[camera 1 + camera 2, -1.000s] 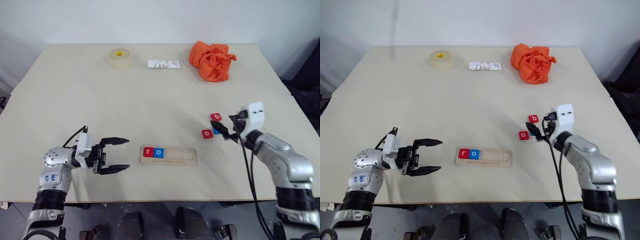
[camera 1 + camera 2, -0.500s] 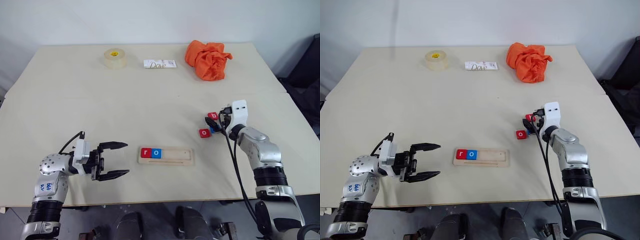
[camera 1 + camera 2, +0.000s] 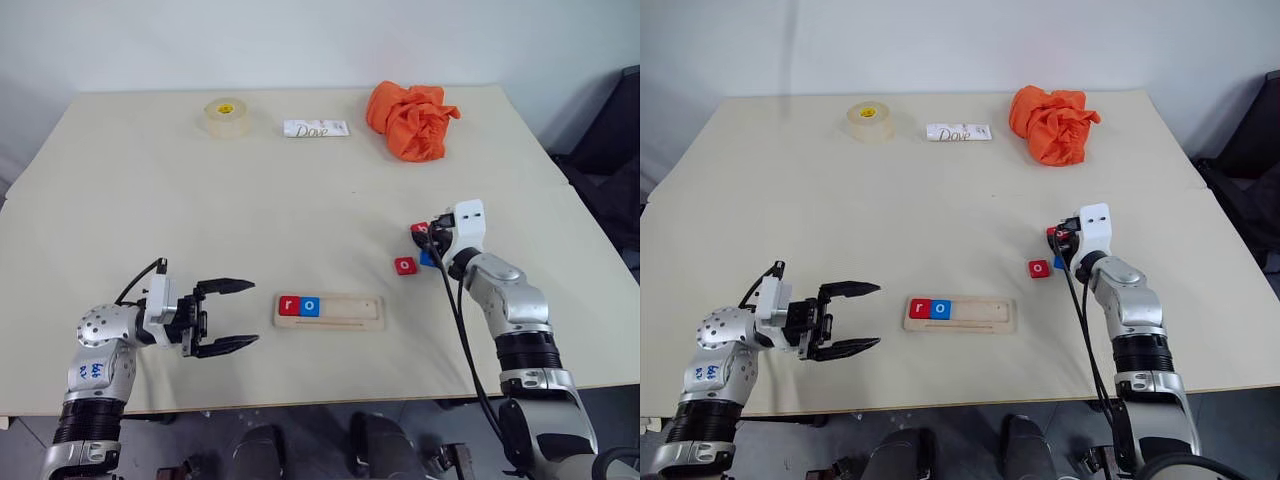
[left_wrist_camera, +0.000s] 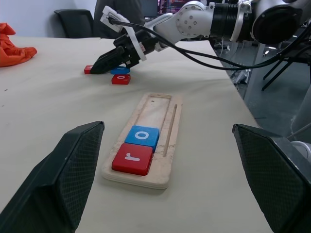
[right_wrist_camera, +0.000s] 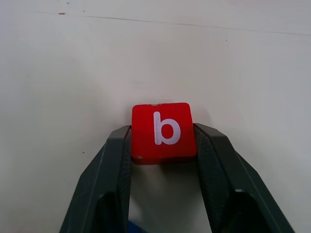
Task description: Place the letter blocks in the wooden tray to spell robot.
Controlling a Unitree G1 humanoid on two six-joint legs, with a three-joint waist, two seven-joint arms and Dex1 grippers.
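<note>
Two blocks, a red "r" (image 3: 290, 306) and a blue "o" (image 3: 311, 306), sit side by side at the left end of the wooden tray (image 3: 350, 313), near the counter's (image 3: 200, 220) front edge, with the rest of its groove bare. Off to the right the right gripper (image 5: 163, 145) has its jaws pressed against both sides of the red "b" block (image 5: 163, 130), which lies flat on the counter, with a red "o" block (image 3: 404, 266) and a half-hidden blue block (image 4: 120, 71) just beside it. Left gripper (image 3: 228, 316) hovers just left of the tray, jaws spread wide and empty; far back lie a tape roll (image 3: 224, 115), a white packet (image 3: 315, 128) and an orange cloth (image 3: 410, 120).
</note>
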